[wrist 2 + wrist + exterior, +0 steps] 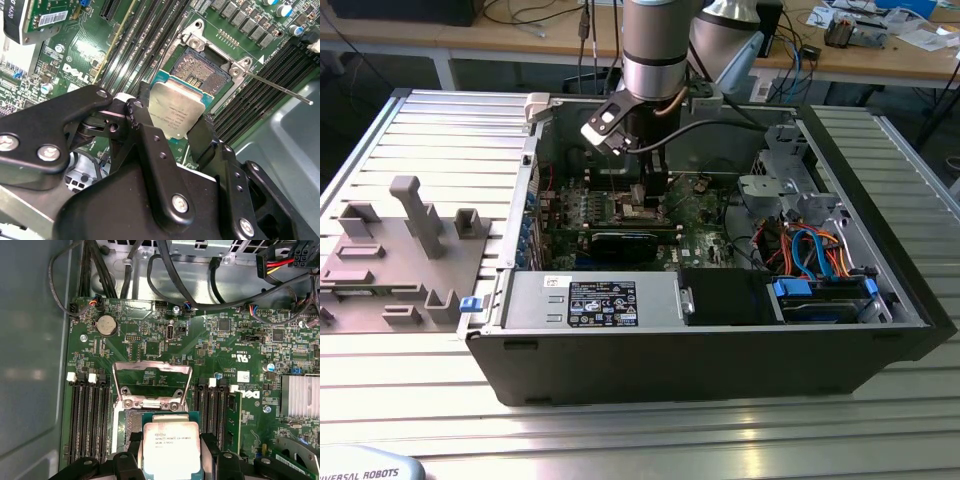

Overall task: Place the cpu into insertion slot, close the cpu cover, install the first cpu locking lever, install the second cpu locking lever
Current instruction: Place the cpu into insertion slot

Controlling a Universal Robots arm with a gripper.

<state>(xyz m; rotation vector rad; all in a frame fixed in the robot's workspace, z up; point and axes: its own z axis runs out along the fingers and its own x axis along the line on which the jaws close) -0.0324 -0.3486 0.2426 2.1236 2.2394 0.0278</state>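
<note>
The first step is in hand: the cpu is clamped by its edges in the gripper and held close over the open slot, not yet seated. The cover is seen raised, and a lever stands swung clear. Seating is judged to call for the cpu being squared and centred with the slot. Dark print is seen on the cpu top and white lettering on the board; none is read off here.

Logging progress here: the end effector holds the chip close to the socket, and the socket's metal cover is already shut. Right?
Not shut: the first wrist view shows the cover standing open. The end effector does hold the chip close to the socket.
</note>
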